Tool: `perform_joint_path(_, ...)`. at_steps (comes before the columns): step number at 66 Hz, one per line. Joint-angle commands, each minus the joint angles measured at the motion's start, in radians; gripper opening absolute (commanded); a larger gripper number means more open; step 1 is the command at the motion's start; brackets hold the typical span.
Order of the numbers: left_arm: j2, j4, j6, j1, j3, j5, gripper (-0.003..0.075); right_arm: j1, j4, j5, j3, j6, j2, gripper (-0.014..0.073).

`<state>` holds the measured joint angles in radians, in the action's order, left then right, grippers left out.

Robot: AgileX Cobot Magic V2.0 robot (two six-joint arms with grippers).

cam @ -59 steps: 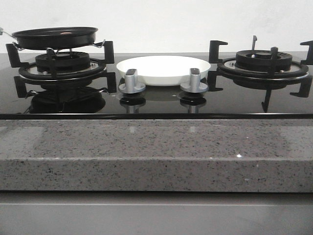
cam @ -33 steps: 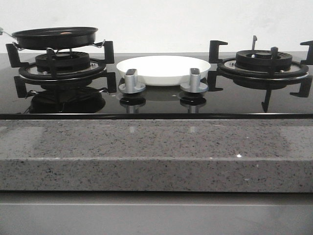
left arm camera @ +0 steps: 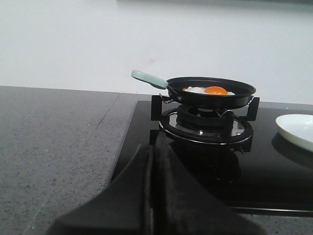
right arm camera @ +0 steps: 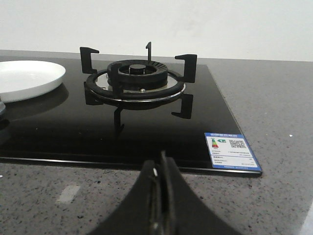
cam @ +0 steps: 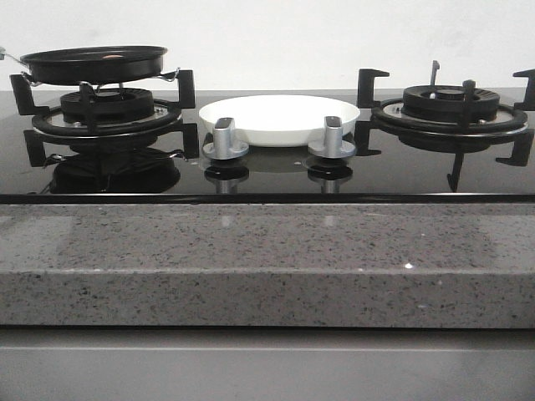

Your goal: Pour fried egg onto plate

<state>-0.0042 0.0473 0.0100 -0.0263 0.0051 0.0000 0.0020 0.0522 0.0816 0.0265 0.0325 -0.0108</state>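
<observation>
My left gripper point(left arm camera: 151, 196) and right gripper point(right arm camera: 160, 198) both have fingers pressed together, holding nothing. The fried egg point(left arm camera: 208, 90) lies in the black frying pan point(cam: 94, 63) on the left burner point(cam: 106, 113). The plate point(cam: 279, 118) sits between the burners, behind two silver knobs point(cam: 226, 140). The right burner point(right arm camera: 137, 81) is bare.

Left gripper point(left arm camera: 150, 196): hanging low, fingers pressing together, holding nothing. Right gripper point(right arm camera: 161, 196): hanging low, fingers likewise meeting, gripping nothing.
</observation>
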Motion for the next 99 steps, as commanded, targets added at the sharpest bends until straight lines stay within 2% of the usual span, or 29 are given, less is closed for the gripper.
perform_joint_path(1, -0.013, 0.003, 0.001, 0.001, 0.005, -0.103, -0.0020, -0.009, -0.013, -0.082, -0.007, 0.007, -0.018, -0.0067)
perform_joint_path(11, -0.013, 0.008, 0.001, 0.001, -0.019, -0.185, -0.0020, -0.009, -0.012, -0.155, -0.018, 0.007, -0.018, -0.0067)
perform_joint_path(19, -0.009, 0.008, 0.001, 0.001, -0.116, -0.163, -0.0020, -0.008, -0.012, -0.139, -0.099, 0.007, -0.018, -0.0067)
perform_joint_path(34, 0.059, 0.008, 0.001, 0.001, -0.403, 0.084, -0.0020, -0.007, -0.012, 0.046, -0.393, 0.007, 0.042, -0.0067)
perform_joint_path(49, 0.234, 0.008, 0.001, 0.001, -0.659, 0.322, -0.0020, -0.007, -0.012, 0.271, -0.688, 0.007, 0.221, -0.0067)
perform_joint_path(56, 0.318, 0.008, 0.001, 0.001, -0.742, 0.415, -0.0020, -0.007, -0.012, 0.353, -0.776, 0.007, 0.305, -0.0067)
perform_joint_path(61, 0.371, 0.008, 0.001, 0.001, -0.782, 0.462, -0.0020, -0.007, -0.012, 0.381, -0.807, 0.007, 0.355, -0.0067)
perform_joint_path(70, 0.427, 0.008, 0.001, 0.001, -0.785, 0.462, -0.0020, -0.007, -0.012, 0.392, -0.802, 0.007, 0.407, -0.0067)
perform_joint_path(99, 0.470, 0.008, 0.001, 0.001, -0.781, 0.462, -0.0020, -0.007, -0.012, 0.391, -0.792, 0.007, 0.420, -0.0067)
